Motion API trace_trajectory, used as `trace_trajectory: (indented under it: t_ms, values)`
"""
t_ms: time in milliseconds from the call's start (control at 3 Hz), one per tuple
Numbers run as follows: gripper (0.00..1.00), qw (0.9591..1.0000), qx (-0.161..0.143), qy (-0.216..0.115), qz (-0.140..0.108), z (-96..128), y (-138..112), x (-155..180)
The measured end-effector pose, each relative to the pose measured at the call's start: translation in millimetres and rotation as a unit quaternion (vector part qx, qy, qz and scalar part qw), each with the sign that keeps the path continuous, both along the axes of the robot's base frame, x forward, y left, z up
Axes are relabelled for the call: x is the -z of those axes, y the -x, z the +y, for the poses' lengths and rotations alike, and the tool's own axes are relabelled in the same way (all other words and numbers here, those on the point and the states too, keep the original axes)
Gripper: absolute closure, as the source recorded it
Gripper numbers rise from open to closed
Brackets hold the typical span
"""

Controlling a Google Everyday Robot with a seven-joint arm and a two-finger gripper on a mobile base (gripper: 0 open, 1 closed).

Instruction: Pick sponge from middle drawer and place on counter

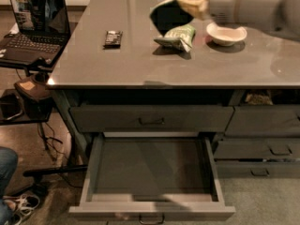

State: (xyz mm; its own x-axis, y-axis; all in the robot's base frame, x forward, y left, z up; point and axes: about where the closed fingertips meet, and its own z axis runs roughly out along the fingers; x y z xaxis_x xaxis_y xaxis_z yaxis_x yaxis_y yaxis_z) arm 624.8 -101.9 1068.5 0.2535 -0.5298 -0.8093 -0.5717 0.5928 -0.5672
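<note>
The sponge (pixel 168 16), dark green face towards me with a pale edge, hangs above the back of the grey counter (pixel 140 67), just over a snack bag. My gripper (pixel 192 3) reaches in from the upper right and is shut on the sponge's right side; the arm behind it is blurred. The middle drawer (pixel 150 167) stands pulled out below the counter's front edge, and its flat grey floor is bare.
A light-green snack bag (pixel 178 35), a white bowl (pixel 226 33) and a small black device (pixel 113 38) lie on the counter. A laptop (pixel 37 20) sits on a side stand at left. Closed drawers (pixel 272 149) are at right. A person's leg (pixel 6 170) shows at bottom left.
</note>
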Motion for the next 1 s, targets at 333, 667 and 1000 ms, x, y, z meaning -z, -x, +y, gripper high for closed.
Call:
trace_trajectory:
  t_ms: [333, 667, 1000]
  values:
    - [1.0, 0.9997, -0.026, 0.002, -0.001, 33.3, -3.4, 0.0]
    - [1.0, 0.9997, -0.025, 0.001, 0.0, 32.4, -3.7, 0.9]
    - [1.0, 0.9977, -0.037, -0.024, 0.052, 51.1, -32.4, 53.0]
